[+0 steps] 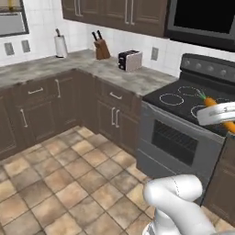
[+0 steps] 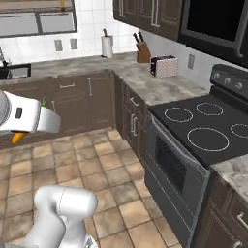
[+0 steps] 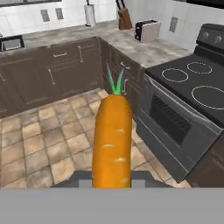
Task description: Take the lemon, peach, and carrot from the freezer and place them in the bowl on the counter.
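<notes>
An orange carrot with a small green top stands straight up between the fingers of my gripper, which is shut on it. In the left base view the carrot pokes out above and below the white hand at the right edge, in front of the stove. Seen from the right base, the carrot's orange tip shows under the hand at the far left, above the floor. The grey marble-look counter runs along the walls over brown cabinets.
A black stovetop with an oven below sits right of the counter. On the counter stand a toaster, a knife block and a paper towel roll. A tiled floor lies open ahead.
</notes>
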Robot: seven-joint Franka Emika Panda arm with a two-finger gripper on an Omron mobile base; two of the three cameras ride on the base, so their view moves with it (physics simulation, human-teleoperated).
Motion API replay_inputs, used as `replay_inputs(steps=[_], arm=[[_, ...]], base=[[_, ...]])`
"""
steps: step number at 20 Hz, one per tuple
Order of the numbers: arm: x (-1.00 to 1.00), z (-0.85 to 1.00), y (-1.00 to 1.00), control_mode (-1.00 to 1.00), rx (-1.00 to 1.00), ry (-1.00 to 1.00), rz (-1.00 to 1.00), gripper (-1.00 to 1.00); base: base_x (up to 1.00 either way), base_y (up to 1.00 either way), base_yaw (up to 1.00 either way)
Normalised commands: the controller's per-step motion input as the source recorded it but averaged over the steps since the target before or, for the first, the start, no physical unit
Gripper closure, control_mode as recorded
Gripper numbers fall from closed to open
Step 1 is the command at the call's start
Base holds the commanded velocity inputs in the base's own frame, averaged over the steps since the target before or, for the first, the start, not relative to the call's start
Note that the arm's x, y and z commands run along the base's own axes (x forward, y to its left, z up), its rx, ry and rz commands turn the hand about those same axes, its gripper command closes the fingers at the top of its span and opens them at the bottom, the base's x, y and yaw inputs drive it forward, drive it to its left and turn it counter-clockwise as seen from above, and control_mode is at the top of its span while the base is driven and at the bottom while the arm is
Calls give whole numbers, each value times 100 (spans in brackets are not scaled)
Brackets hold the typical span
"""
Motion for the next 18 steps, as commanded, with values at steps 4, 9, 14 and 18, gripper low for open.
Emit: replay_inputs(steps=[4,9,14,18], arm=[[0,0,0,100,0,0,0,100],[0,0,0,100,0,0,0,100],[0,0,0,100,0,0,0,100],[0,0,0,100,0,0,0,100]], base=[[0,0,-100],[0,0,-99],[19,0,-85],[69,-11,-47]])
